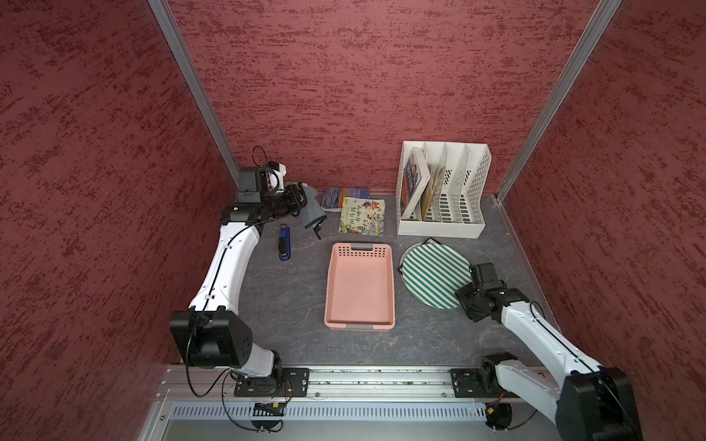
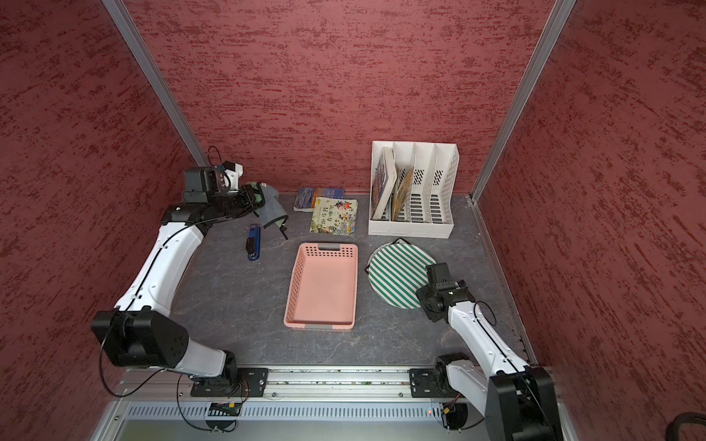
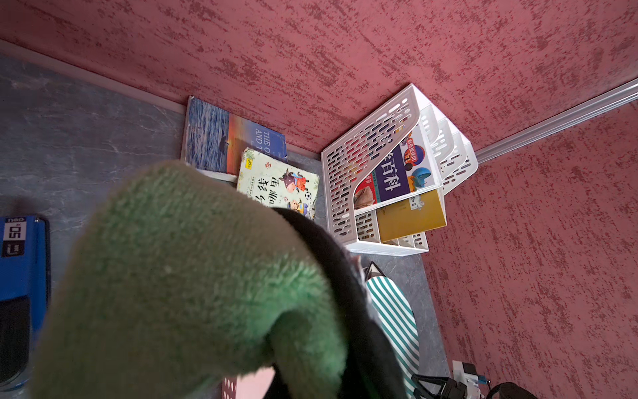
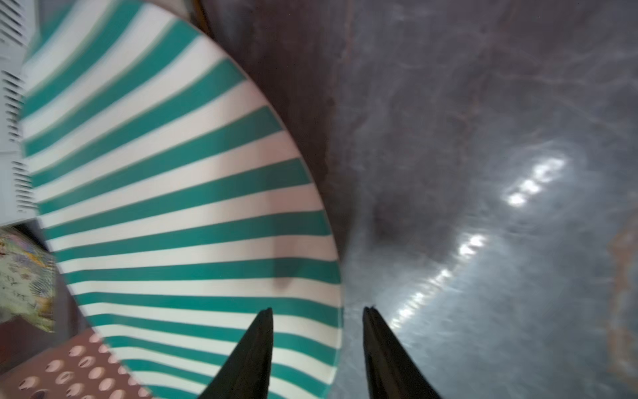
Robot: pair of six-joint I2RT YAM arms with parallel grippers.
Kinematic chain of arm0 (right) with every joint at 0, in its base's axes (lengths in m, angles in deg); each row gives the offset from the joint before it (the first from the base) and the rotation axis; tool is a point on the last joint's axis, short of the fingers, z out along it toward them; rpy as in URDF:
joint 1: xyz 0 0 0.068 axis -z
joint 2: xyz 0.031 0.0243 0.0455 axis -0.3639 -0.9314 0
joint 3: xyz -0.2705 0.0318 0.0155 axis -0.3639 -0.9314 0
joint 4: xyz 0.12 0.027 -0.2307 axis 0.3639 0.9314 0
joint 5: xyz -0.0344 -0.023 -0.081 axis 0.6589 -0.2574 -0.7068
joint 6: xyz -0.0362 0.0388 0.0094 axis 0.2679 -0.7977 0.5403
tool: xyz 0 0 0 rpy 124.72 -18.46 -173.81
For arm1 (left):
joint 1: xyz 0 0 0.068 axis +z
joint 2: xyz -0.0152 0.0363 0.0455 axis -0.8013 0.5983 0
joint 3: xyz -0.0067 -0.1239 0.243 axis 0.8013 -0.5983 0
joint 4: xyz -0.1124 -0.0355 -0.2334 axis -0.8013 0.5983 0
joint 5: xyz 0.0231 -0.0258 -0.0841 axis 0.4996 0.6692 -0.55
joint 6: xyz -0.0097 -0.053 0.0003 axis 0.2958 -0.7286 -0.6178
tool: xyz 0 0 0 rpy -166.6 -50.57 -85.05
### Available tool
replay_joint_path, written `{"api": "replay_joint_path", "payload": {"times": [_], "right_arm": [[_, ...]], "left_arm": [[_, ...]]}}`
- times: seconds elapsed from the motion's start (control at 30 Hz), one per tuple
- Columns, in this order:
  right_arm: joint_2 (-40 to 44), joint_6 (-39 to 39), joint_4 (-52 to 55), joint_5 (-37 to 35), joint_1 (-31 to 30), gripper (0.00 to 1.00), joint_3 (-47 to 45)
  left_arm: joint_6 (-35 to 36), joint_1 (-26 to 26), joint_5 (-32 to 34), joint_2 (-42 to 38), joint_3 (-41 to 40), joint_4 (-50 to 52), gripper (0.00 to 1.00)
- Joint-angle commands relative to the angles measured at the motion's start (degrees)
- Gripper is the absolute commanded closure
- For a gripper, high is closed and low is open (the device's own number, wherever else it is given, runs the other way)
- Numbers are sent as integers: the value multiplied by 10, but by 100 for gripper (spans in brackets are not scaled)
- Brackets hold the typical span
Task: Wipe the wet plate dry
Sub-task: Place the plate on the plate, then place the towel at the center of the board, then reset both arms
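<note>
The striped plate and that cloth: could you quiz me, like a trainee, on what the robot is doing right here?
1. True or false: the cloth is touching the plate.
2. Which one holds the cloth? A the left gripper; B the right gripper.
3. In a word: what pink thing lies beside the plate?

Key: 1 false, they are far apart. 2 A; the right gripper is open astride the plate's rim. 3 the basket.

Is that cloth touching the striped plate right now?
Apart. In both top views the cloth hangs from the left gripper, while the plate lies on the far side of the pink basket, well clear of it.
</note>
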Motion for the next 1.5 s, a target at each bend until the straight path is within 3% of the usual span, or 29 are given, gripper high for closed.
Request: {"api": "replay_joint_path", "payload": {"times": [0.0,0.2,0.37,0.4,0.43,0.5,0.57,0.6,0.7,0.83,1.0,1.07,1.17,1.23,1.3,1.37,1.47], "right_arm": [[25,38,57,-54,1,50,18],[66,107,93,-134,1,38,121],[49,183,37,-119,1,33,205],[42,185,32,-117,0,31,216],[36,185,29,-117,0,30,228],[26,189,27,-124,0,26,245],[25,205,21,-140,0,17,253],[26,218,17,-153,1,12,254],[29,271,2,-196,0,2,248],[34,328,-89,-278,0,2,182],[-2,442,-320,-310,-7,2,64],[-30,493,-432,-341,-20,2,21],[-93,586,-619,-329,-25,2,-15],[-156,649,-704,-290,-30,2,-6],[-202,692,-737,-257,-34,2,26],[-236,724,-870,-214,-34,2,0],[-254,731,-930,-228,-57,2,-34]], "left_arm": [[11,0,5,16,-10,-16,100],[20,-16,48,63,10,-3,100],[21,-42,66,142,71,8,97],[23,-48,80,160,84,17,87],[22,-53,103,172,93,34,69],[-8,-57,158,173,86,57,21],[-38,-54,177,139,44,37,3],[-42,-55,189,110,21,17,0],[-19,-64,248,16,-44,-42,0],[23,-53,341,-100,-115,-79,0],[90,-26,322,-193,-305,-245,0],[105,-23,345,-212,-403,-341,0],[115,-17,387,-214,-557,-537,0],[177,-10,360,-193,-629,-662,0],[208,-2,331,-171,-634,-649,0],[197,1,323,-147,-641,-657,0],[196,3,294,-101,-629,-685,0]]}}
